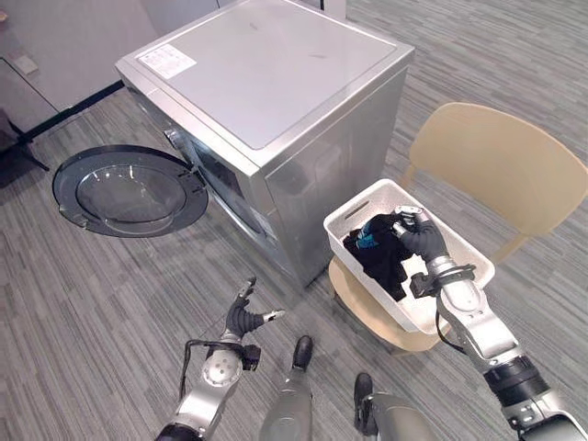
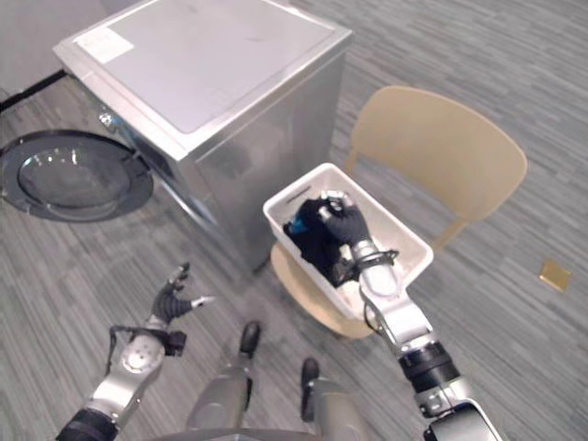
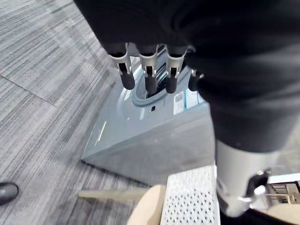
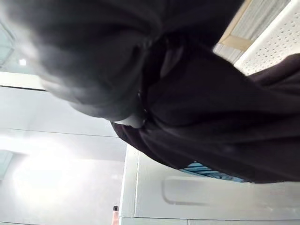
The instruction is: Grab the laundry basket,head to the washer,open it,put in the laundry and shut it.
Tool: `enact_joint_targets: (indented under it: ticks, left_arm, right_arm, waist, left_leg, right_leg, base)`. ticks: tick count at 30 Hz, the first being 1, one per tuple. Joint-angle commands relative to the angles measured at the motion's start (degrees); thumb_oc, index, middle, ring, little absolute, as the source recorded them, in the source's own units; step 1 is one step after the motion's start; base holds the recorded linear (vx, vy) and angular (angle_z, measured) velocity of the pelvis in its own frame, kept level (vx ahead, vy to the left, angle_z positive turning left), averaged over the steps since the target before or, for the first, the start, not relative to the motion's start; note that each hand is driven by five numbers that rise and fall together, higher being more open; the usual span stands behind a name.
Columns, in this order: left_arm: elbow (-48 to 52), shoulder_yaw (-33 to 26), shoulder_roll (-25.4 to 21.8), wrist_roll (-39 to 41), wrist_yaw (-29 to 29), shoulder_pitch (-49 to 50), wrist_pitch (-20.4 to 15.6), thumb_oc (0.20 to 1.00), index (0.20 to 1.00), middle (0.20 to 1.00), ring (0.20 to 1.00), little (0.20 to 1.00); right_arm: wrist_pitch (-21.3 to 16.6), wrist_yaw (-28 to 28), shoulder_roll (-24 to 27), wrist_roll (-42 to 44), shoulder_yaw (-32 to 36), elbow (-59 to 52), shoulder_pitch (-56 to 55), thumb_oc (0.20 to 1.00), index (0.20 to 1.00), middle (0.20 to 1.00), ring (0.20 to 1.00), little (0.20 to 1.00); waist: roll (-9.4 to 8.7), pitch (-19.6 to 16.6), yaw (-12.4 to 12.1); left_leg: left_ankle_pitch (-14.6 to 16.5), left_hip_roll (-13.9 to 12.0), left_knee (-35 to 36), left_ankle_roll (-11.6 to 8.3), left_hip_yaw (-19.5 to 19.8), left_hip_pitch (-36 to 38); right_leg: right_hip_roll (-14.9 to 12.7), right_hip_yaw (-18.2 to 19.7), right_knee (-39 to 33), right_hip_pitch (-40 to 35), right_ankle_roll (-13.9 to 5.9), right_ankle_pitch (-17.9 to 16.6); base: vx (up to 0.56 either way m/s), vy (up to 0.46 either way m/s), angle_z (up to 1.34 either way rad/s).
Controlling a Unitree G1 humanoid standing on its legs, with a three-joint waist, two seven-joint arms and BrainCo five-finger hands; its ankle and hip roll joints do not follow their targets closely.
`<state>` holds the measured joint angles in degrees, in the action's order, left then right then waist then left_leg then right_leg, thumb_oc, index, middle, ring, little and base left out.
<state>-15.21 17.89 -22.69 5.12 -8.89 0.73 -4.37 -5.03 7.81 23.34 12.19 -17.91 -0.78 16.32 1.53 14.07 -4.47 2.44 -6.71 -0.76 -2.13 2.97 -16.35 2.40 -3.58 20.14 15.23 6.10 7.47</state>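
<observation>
While the washer (image 1: 266, 101) sits with its door (image 1: 129, 190) swung open, the eye views show the basket (image 1: 367, 204) on a chair (image 1: 501, 161), and the right hand (image 1: 419, 234) is down in it on the dark laundry (image 1: 378, 253), fingers looking curled into the cloth. Left wrist view: left hand (image 3: 147, 70) is spread, holding nothing, nearer the door. Right wrist view is mostly dark cloth up close, so the load still has to travel leftward to the drum.
</observation>
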Motion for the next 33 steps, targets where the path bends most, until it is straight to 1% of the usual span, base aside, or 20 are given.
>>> enact_joint_targets:
  ticks: [1, 3, 4, 5, 6, 10, 14, 15, 17, 18, 19, 20, 22, 23, 24, 27, 28, 30, 31, 33]
  left_arm:
    - [4.83, 1.48, 0.14, -5.48, -1.72, -5.90, -3.86, 1.000, 1.000, 1.000, 1.000, 1.000]
    - [6.01, 3.39, 0.53, -5.80, -2.63, -7.41, -4.24, 1.000, 1.000, 1.000, 1.000, 1.000]
    - [5.77, 5.82, 1.74, -5.85, -3.28, -9.69, -4.18, 1.000, 1.000, 1.000, 1.000, 1.000]
    - [5.73, 5.84, 1.78, -5.86, -3.31, -9.70, -4.18, 1.000, 1.000, 1.000, 1.000, 1.000]
    - [4.99, 7.39, 3.20, -6.92, -4.92, -11.39, -4.15, 1.000, 1.000, 1.000, 1.000, 1.000]
    - [3.13, 10.17, 4.76, -7.90, -6.03, -15.11, -3.92, 1.000, 1.000, 1.000, 1.000, 1.000]
    - [-1.46, 13.59, 7.27, -8.61, -7.94, -21.74, -3.43, 1.000, 1.000, 1.000, 1.000, 1.000]
    - [-1.98, 13.76, 7.12, -9.54, -8.29, -22.76, -3.22, 0.200, 0.200, 0.200, 0.200, 0.200]
    - [-1.99, 12.63, 6.54, -9.30, -8.43, -21.78, -2.92, 0.200, 0.200, 0.200, 0.200, 0.200]
    - [-1.98, 12.12, 6.35, -9.08, -8.37, -21.09, -2.89, 0.200, 0.200, 0.200, 0.200, 0.200]
    - [-1.79, 11.22, 5.92, -8.92, -8.20, -20.07, -2.84, 0.200, 0.200, 0.200, 0.200, 0.200]
    - [-1.60, 10.66, 5.60, -8.78, -8.07, -19.30, -2.85, 0.200, 0.200, 0.200, 0.200, 0.200]
    - [-1.14, 8.87, 4.93, -7.96, -7.47, -16.85, -2.74, 0.200, 0.200, 0.200, 0.200, 0.200]
    - [0.24, 4.49, 3.65, -5.06, -4.76, -10.32, -2.78, 0.200, 0.200, 0.200, 0.200, 0.200]
    - [0.32, 4.49, 3.63, -5.05, -4.73, -10.20, -2.76, 0.200, 0.200, 0.200, 0.200, 0.200]
    - [-0.41, -1.27, 1.90, 1.87, 2.55, -1.69, -2.78, 0.200, 0.200, 0.200, 0.200, 0.200]
    - [-1.91, -3.70, 1.14, 3.22, 4.76, 1.22, -2.61, 0.200, 0.200, 0.200, 0.200, 0.200]
    - [-5.15, -6.50, 0.70, 3.99, 5.86, 3.98, -2.04, 0.200, 0.200, 0.200, 0.200, 0.200]
    - [-8.93, -9.11, 0.94, 4.81, 6.26, 6.14, -1.68, 0.200, 0.200, 0.200, 0.200, 0.200]
    - [-15.20, -13.24, 2.11, 5.77, 5.71, 8.14, -0.96, 0.200, 0.200, 0.200, 0.200, 0.200]
  right_arm:
    - [-6.96, 0.32, -3.05, -0.71, 0.53, -10.77, 5.08, 0.200, 0.200, 0.200, 0.200, 0.200]
    - [-7.39, -0.09, -4.26, 0.21, -1.32, -12.38, 6.16, 0.200, 0.200, 0.200, 0.200, 0.200]
    - [-7.60, 0.08, -5.76, 1.95, -2.68, -13.29, 7.25, 0.200, 0.200, 0.200, 0.200, 0.200]
    - [-7.59, 0.08, -5.73, 1.96, -2.68, -13.30, 7.24, 0.200, 0.200, 0.200, 0.200, 0.200]
    - [-8.21, -0.03, -7.08, 3.39, -4.21, -13.62, 8.63, 0.200, 0.200, 0.200, 0.200, 0.200]
    - [-8.23, 0.40, -8.40, 4.62, -6.11, -14.47, 11.18, 0.200, 0.200, 0.200, 0.200, 0.200]
    - [-8.36, -0.09, -10.78, 7.50, -10.11, -14.83, 14.27, 0.200, 0.200, 0.200, 0.200, 0.200]
    - [-7.98, -0.13, -10.22, 7.37, -10.27, -14.69, 12.85, 0.200, 0.200, 0.200, 0.200, 0.200]
    - [-7.29, -0.82, -9.47, 8.75, -9.38, -14.32, 9.16, 0.200, 0.200, 0.200, 0.200, 0.200]
    - [-7.10, -1.02, -8.99, 8.83, -8.82, -14.23, 7.74, 0.385, 0.385, 0.385, 0.385, 0.385]
    - [-6.63, -1.22, -8.02, 8.25, -8.06, -13.81, 5.78, 0.815, 0.815, 0.815, 0.815, 0.815]
    - [-6.38, -1.17, -7.48, 7.60, -7.51, -13.63, 4.56, 1.000, 1.000, 1.000, 1.000, 1.000]
    - [-5.49, -1.03, -6.24, 5.51, -5.94, -12.58, 1.80, 1.000, 1.000, 1.000, 1.000, 1.000]
    - [-3.86, -0.64, -3.66, 0.27, -1.70, -9.86, -4.64, 1.000, 1.000, 1.000, 1.000, 1.000]
    - [-3.86, -0.63, -3.67, 0.23, -1.72, -9.90, -4.75, 1.000, 1.000, 1.000, 1.000, 1.000]
    - [-0.99, -3.14, 1.45, -9.40, 1.53, -4.37, -10.91, 1.000, 1.000, 1.000, 1.000, 1.000]
    - [0.24, -5.20, 3.90, -12.68, 2.11, -2.13, -13.41, 1.000, 1.000, 1.000, 1.000, 1.000]
    - [0.91, -7.88, 5.40, -13.38, 1.95, 2.06, -16.80, 1.000, 1.000, 1.000, 1.000, 1.000]
    - [1.24, -9.51, 6.57, -15.31, 1.77, 6.22, -19.13, 1.000, 1.000, 1.000, 1.000, 1.000]
    - [1.51, -11.37, 6.09, -17.44, 1.46, 13.35, -21.28, 1.000, 1.000, 1.000, 1.000, 1.000]
  waist:
    - [-3.91, -1.06, 2.52]
    - [-4.02, -2.28, 4.05]
    - [-3.41, -4.46, 5.60]
    - [-3.36, -4.45, 5.65]
    - [-3.07, -6.03, 6.36]
    - [-3.13, -7.35, 7.05]
    - [-3.56, -9.09, 7.75]
    - [-3.62, -9.42, 8.14]
    - [-3.58, -9.58, 8.58]
    - [-3.60, -9.62, 8.71]
    - [-3.59, -9.65, 8.74]
    - [-3.60, -9.71, 8.80]
    - [-3.61, -9.86, 8.92]
    - [-3.31, -9.84, 8.76]
    - [-3.31, -9.91, 8.75]
    - [-3.06, -9.41, 8.19]
    - [-3.06, -9.13, 7.75]
    - [-3.14, -8.83, 7.31]
    - [-3.17, -8.47, 6.88]
    - [-3.18, -7.68, 6.11]
  left_leg:
    - [-1.92, 4.78, -6.04, -1.45, -1.96, 3.69]
    - [0.77, 3.47, -6.68, -1.46, -3.45, 7.94]
    - [0.18, 2.05, -3.16, -1.63, -6.29, 11.67]
    - [0.03, 2.04, -2.84, -1.66, -6.24, 11.86]
    - [-0.62, 2.10, 1.06, -1.98, -7.42, 13.33]
    - [-1.22, 2.66, 4.71, -1.90, -7.94, 15.91]
    - [-0.78, 3.16, 5.76, -1.30, -9.16, 17.32]
    - [-0.46, 3.30, 5.76, -1.06, -9.66, 17.73]
    - [-0.14, 3.54, 5.76, -0.71, -10.32, 18.21]
    - [-0.09, 3.57, 5.76, -0.60, -10.53, 18.31]
    - [-0.05, 3.66, 5.76, -0.48, -10.78, 18.49]
    - [0.00, 3.70, 5.76, -0.42, -10.89, 18.60]
    - [0.10, 3.85, 5.76, -0.31, -11.23, 18.81]
    - [0.03, 4.08, 5.76, -0.18, -11.18, 18.87]
    - [0.05, 4.08, 5.76, -0.18, -11.19, 18.89]
    - [-0.29, 4.32, 5.76, -0.03, -10.91, 18.59]
    - [-0.47, 4.34, 5.76, -0.07, -10.74, 18.43]
    - [-0.71, 4.53, 5.76, -0.15, -10.33, 18.26]
    - [-0.90, 4.72, 5.76, -0.17, -9.79, 18.11]
    - [-1.07, 4.94, 5.66, -0.04, -8.86, 18.13]
  right_leg:
    - [-3.79, 0.76, -14.76, -11.10, -8.31, 2.21]
    - [-4.43, -0.99, -15.77, -10.94, -8.38, 1.70]
    - [-4.22, -3.11, -16.69, -11.01, -8.82, 1.19]
    - [-4.19, -3.18, -16.82, -11.14, -8.82, 1.15]
    - [-4.08, -3.86, -17.53, -11.95, -9.19, 0.64]
    - [-4.17, -4.51, -18.46, -13.21, -9.55, -0.37]
    - [-4.33, -2.77, -20.89, -14.13, -10.35, -2.56]
    - [-4.57, -2.37, -21.33, -14.52, -10.71, -3.04]
    - [-4.86, -1.58, -21.46, -14.77, -11.02, -3.40]
    - [-4.95, -1.32, -21.42, -14.78, -11.10, -3.44]
    - [-5.10, -1.13, -21.35, -14.93, -11.22, -3.50]
    - [-5.17, -0.97, -21.37, -15.05, -11.25, -3.51]
    - [-5.33, -0.78, -21.59, -15.34, -11.38, -3.65]
    - [-5.54, -0.64, -22.42, -15.68, -11.66, -4.05]
    - [-5.54, -0.64, -22.47, -15.71, -11.67, -4.06]
    - [-5.75, -0.86, -23.01, -15.86, -11.93, -4.30]
    - [-5.82, -1.19, -23.14, -16.03, -12.04, -4.18]
    - [-5.90, -1.47, -23.18, -16.09, -12.12, -4.08]
    - [-5.91, -1.73, -22.99, -16.16, -12.20, -3.79]
    - [-5.92, -1.85, -22.38, -16.28, -12.06, -3.14]
  base:
    - [-0.16, -0.045, 0.49]
    - [-0.08, 0.004, 0.41]
    - [-0.02, 0.031, 0.63]
    - [0.02, 0.094, 0.99]
    - [0.03, 0.069, 0.84]
    - [0.00, 0.088, 0.19]
    - [-0.04, 0.127, -0.12]
    - [0.00, 0.094, -0.30]
    - [0.01, 0.077, -0.22]
    - [0.02, 0.041, -0.25]
    - [0.02, 0.026, -0.37]
    - [0.02, 0.023, -0.36]
    - [0.01, 0.019, -0.21]
    - [0.01, 0.020, -0.06]
    - [0.00, 0.000, 0.00]
    - [0.00, -0.003, -0.02]
    - [0.00, 0.000, 0.00]
    - [-0.01, -0.012, 0.03]
    - [-0.01, -0.026, 0.06]
    - [-0.01, -0.032, 0.16]
